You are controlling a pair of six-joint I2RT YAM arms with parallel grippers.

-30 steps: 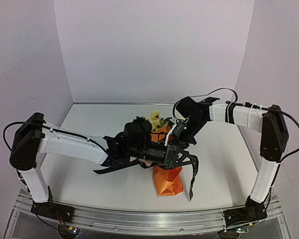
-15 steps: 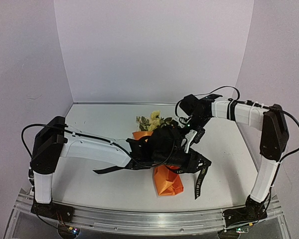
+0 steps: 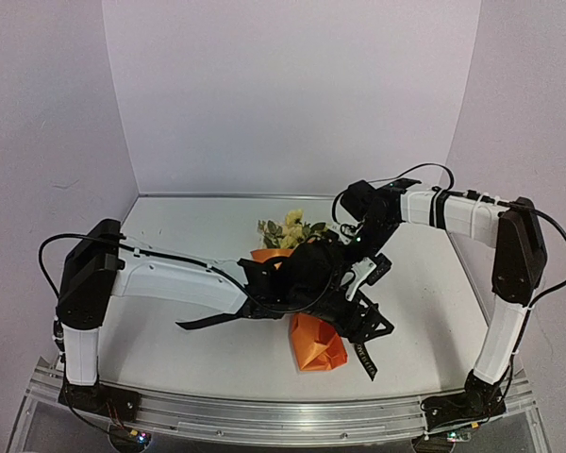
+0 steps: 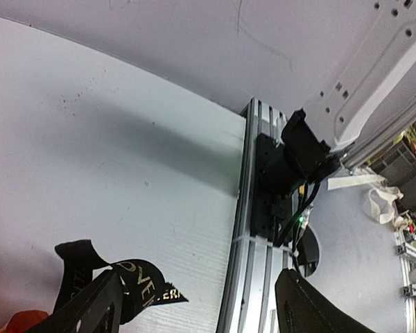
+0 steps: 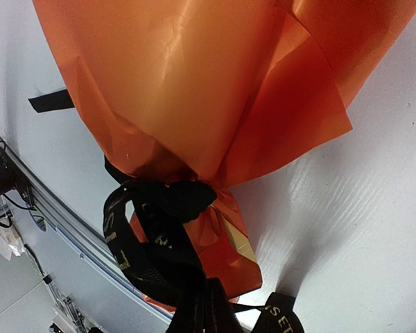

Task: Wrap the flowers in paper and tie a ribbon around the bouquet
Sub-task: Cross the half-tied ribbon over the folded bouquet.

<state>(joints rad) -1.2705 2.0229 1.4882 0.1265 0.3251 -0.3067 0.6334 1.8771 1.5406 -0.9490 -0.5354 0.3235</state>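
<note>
Overhead, a white table [image 3: 160, 363] is being shown between pale lilac walls, with an aluminium rail [image 3: 264, 417] running along its near edge. Two white and black arms are being seen stretched over it: the left arm [image 3: 170, 278] is lying low from the left base across to the middle, and the right arm [image 3: 457, 215] is bending in from the right, so both wrists are being seen close together over the bouquet [image 3: 318, 346]. The bouquet is lying on the table near the centre, its narrow end toward the rail and its wide end toward the back wall. The paper [image 5: 194, 90], bright orange, is being seen gathered into a cone, pinched at a waist and flaring again into a short crumpled tail. The left gripper [image 4: 197, 291] is being shown released, its dark fingers [image 4: 312, 309] standing wide apart with nothing between them, over the table. The right gripper [image 5: 202, 309] is being shown clenched on the ribbon [image 5: 156, 229], just beyond the cone's waist. The flowers [image 3: 290, 226], pale yellow with green leaves, are being shown at the wide end. The ribbon, black with light lettering, is being seen knotted and looped around the waist. One loose end is lying just beside a left finger, and whether they touch cannot be told. Another end is lying flat on the table to the left.
</note>
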